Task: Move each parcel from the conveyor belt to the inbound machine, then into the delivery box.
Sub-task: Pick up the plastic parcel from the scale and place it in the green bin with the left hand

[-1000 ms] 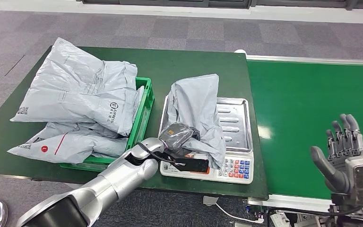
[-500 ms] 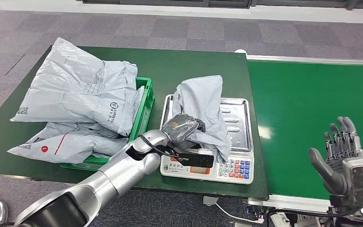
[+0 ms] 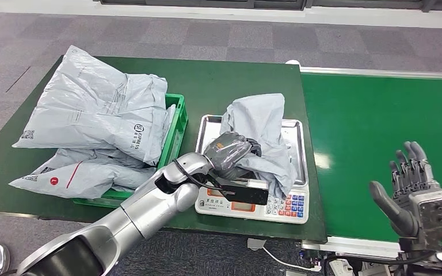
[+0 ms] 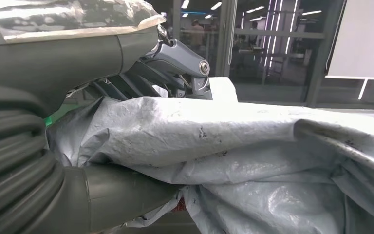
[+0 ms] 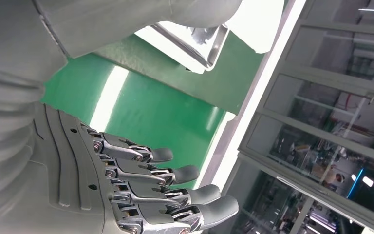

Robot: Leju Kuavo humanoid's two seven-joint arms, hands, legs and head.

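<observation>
Green crate (image 3: 175, 135) on dark table (image 3: 236, 80), piled with grey parcels (image 3: 98, 112); sits well clear of the left fingers, on their outer side. Left hand (image 3: 230, 152) over the scale (image 3: 253, 201): fingers closed around a crumpled grey parcel (image 3: 262, 126), thumb under the fold and fingers (image 4: 175, 58) over it in the left wrist view. The parcel lies against the scale's steel tray (image 3: 296, 152), held in the fingers. Green conveyor belt (image 3: 380, 132) next. Right hand (image 3: 417, 190) above its near edge, fingers (image 5: 175, 173) spread and upright, holding nothing.
</observation>
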